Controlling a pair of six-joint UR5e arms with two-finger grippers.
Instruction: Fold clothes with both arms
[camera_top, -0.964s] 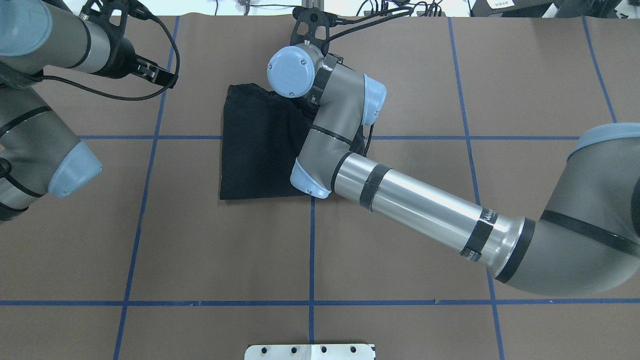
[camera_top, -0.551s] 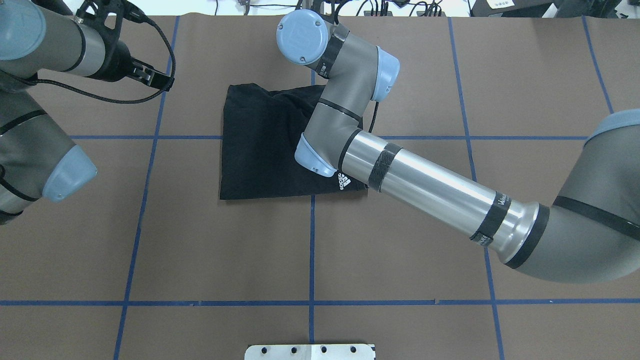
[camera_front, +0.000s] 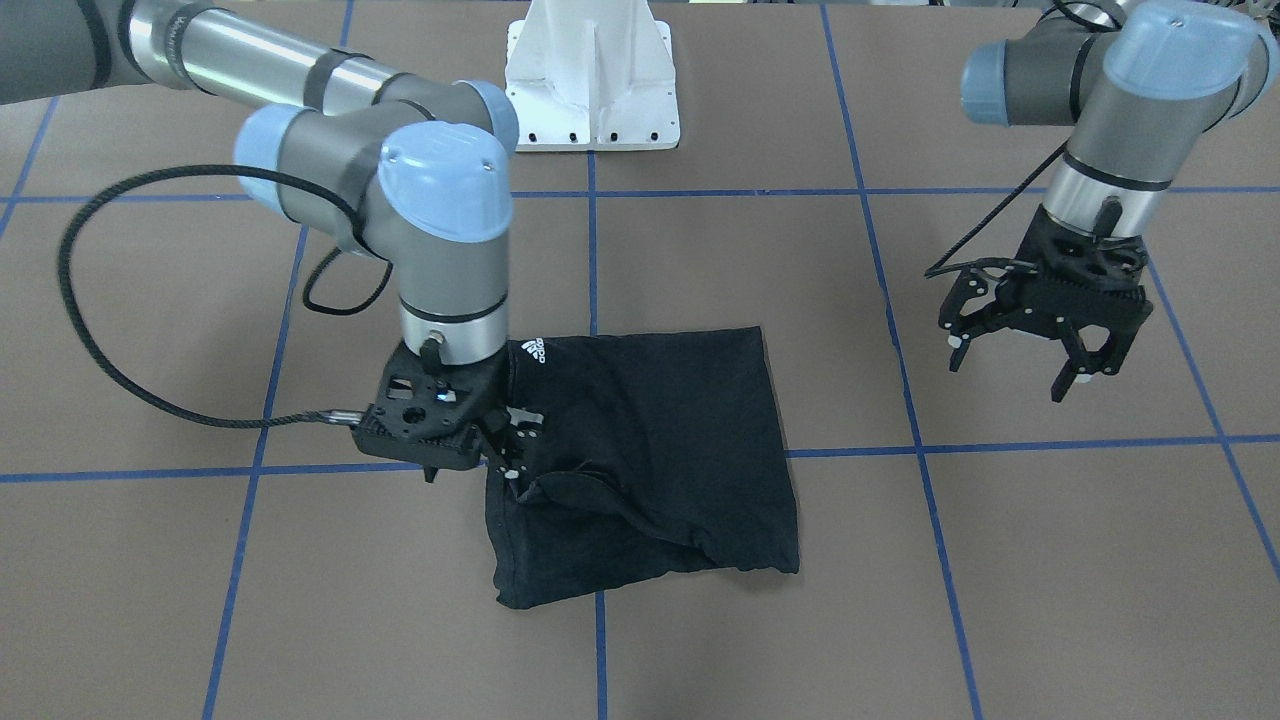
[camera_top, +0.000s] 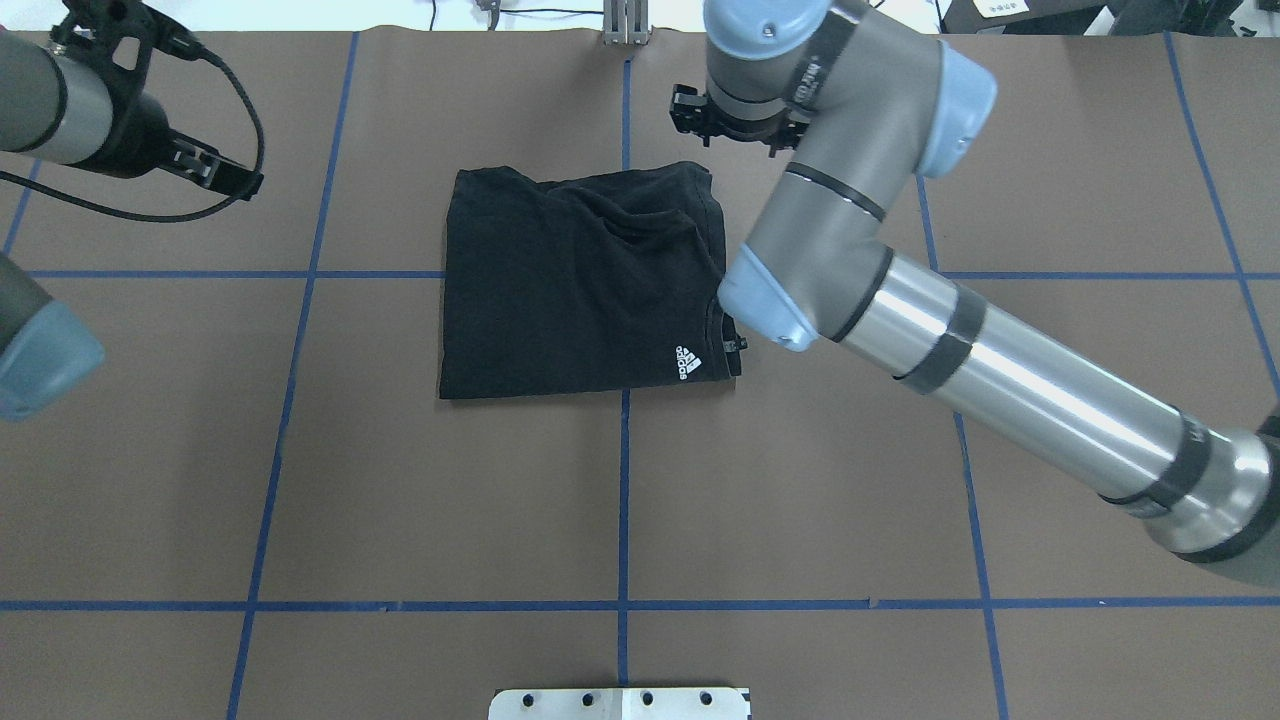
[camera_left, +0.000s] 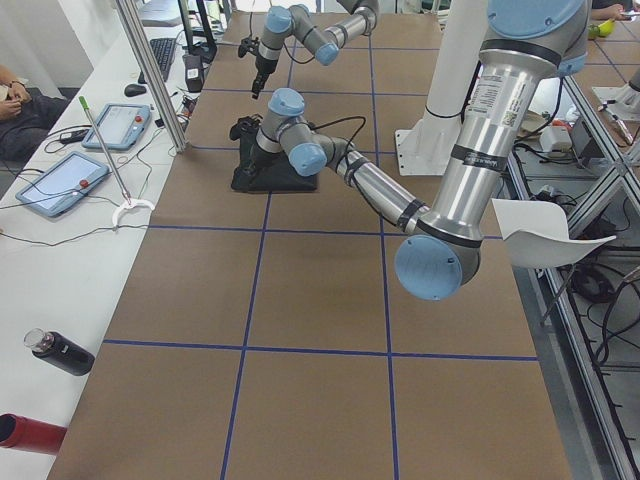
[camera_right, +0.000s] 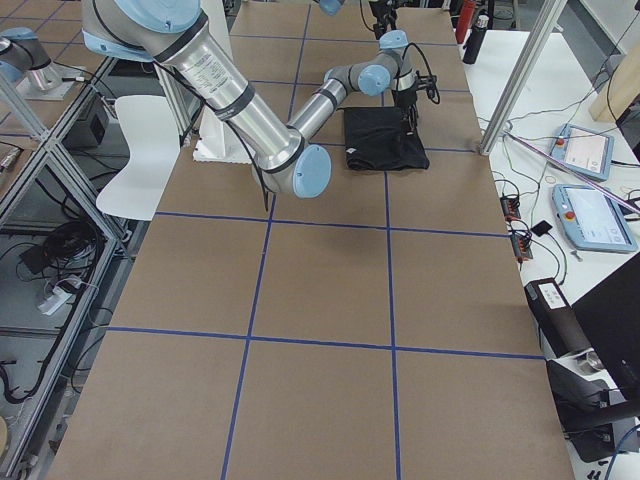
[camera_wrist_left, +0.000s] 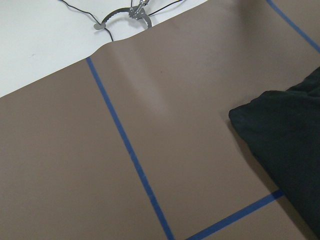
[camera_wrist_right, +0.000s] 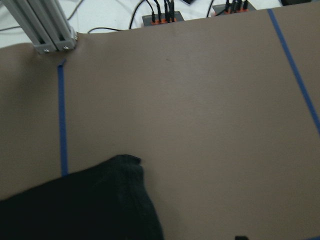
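Note:
The black T-shirt (camera_top: 560, 290) lies folded into a rough square near the table's middle, with a small white logo (camera_top: 688, 362) at its near right corner. It also shows in the front-facing view (camera_front: 660, 450); its graphic is visible. My right gripper (camera_front: 512, 445) is raised at the shirt's right edge, its fingers open and holding nothing. In the overhead view it is visible at the end of the right arm (camera_top: 830, 200). My left gripper (camera_front: 1010, 365) is open and empty. It hovers over bare table well left of the shirt, and also shows in the overhead view (camera_top: 235, 180).
The brown table cover carries a blue tape grid (camera_top: 624, 500). The white pedestal base (camera_front: 592, 75) stands at the robot's side. An aluminium post (camera_top: 625, 20) stands at the far edge. Tablets (camera_left: 60, 185) and bottles (camera_left: 60, 352) lie on the side desk.
My right arm rose and swung right, uncovering more of the shirt. My left arm drew back to the left. The shirt stayed flat.

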